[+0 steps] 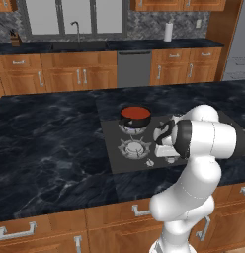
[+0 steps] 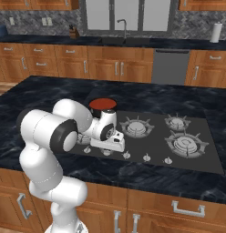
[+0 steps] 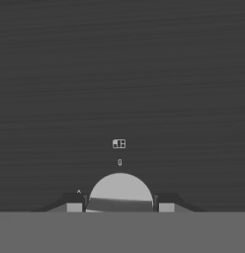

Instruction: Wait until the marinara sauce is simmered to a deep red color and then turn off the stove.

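The marinara sauce (image 1: 136, 113) (image 2: 103, 103) is a red disc in a small dark pot (image 1: 133, 121) on the back left burner of the stove (image 1: 112, 146) (image 2: 153, 139). My gripper (image 3: 120, 204) points down at the stove's front edge, in front of the pot. In the hand view a round silver knob (image 3: 120, 189) sits between my two fingertips (image 3: 74, 204), which touch its sides, so the gripper is shut on it. A small marking (image 3: 119, 144) is printed on the dark panel beyond the knob. In the base views my hand (image 2: 110, 135) covers that knob.
Other silver knobs (image 2: 146, 158) line the stove's front edge, with bare grated burners (image 2: 136, 126) (image 2: 185, 144) to the right. Black marbled countertop (image 1: 50, 143) surrounds the stove. A sink (image 2: 124, 40) and a paper towel roll (image 1: 168, 31) stand on the far counter.
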